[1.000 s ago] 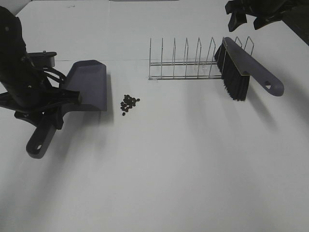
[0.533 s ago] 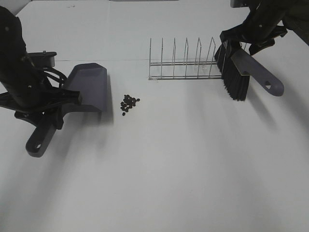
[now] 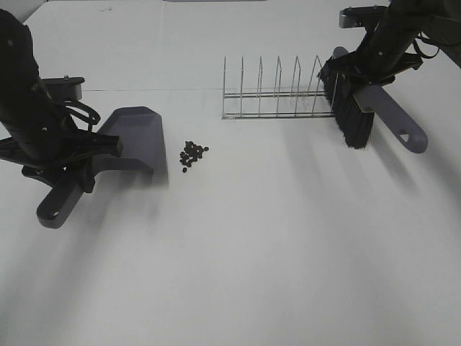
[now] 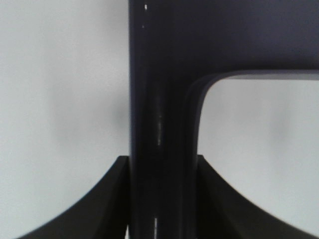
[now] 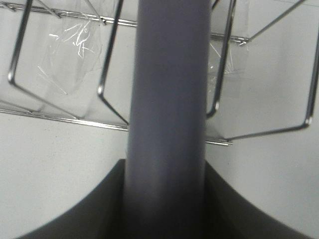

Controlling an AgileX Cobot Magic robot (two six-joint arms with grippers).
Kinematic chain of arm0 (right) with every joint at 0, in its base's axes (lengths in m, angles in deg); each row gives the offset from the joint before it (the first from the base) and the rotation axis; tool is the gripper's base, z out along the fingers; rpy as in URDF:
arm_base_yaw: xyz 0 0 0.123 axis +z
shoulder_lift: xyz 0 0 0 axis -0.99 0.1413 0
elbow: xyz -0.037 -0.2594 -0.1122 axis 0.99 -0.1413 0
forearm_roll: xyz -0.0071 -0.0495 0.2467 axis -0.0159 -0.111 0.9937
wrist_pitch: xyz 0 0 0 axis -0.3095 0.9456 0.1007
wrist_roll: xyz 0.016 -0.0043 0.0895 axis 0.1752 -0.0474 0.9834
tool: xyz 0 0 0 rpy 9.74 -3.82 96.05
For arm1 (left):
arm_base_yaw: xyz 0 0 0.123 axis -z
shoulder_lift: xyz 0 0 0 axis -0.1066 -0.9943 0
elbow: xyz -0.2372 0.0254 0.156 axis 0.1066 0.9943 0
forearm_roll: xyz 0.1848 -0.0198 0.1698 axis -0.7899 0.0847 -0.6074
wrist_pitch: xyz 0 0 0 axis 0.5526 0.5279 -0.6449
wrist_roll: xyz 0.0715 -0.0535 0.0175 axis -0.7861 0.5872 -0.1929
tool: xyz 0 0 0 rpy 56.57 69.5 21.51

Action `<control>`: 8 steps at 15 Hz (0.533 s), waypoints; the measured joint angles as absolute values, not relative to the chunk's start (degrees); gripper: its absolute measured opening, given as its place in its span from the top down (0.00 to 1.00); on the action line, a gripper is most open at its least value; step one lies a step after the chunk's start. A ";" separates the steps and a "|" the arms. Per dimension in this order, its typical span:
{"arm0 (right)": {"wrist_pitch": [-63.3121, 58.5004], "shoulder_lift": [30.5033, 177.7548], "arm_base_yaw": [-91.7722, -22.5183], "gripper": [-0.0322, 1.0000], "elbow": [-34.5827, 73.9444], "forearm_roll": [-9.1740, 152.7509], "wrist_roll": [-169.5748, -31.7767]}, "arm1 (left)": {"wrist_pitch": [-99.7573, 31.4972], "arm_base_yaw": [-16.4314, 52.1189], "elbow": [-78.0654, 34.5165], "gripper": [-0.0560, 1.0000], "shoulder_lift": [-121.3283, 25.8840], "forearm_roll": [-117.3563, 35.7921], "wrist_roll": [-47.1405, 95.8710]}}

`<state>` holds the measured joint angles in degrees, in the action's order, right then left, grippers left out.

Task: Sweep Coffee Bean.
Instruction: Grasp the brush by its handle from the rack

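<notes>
Grey-purple dustpan (image 3: 137,133) in left claw (image 3: 78,167), coffee beans (image 3: 192,153) near its lip, brush (image 3: 354,121) in right claw (image 3: 369,78) by rack (image 3: 277,95)

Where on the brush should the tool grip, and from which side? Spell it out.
Grip the brush by its handle, just behind the bristles, coming from above. The handle is a narrow bar facing up, the bristles hang below it, and the rack stands right beside them. The right tool is shut on it there.

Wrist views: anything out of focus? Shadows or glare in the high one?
Left wrist: the dustpan handle fills the frame, soft-edged. Right wrist: the brush handle is blurred, the wire rack behind it sharper. Exterior high: soft shadows beside the dustpan and rack, no harsh glare, coffee beans distinct.
</notes>
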<state>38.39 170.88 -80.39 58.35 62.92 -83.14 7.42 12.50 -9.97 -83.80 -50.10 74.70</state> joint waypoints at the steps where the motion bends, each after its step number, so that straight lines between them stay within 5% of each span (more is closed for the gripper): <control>1: 38.73 169.79 -80.39 0.71 58.35 62.81 -82.80 | 7.42 12.50 -9.97 0.65 -83.74 -50.04 74.70; 8: 45.04 158.27 -80.39 0.71 58.35 61.72 -79.76 | 7.36 12.50 -9.97 0.65 -83.68 -50.04 74.70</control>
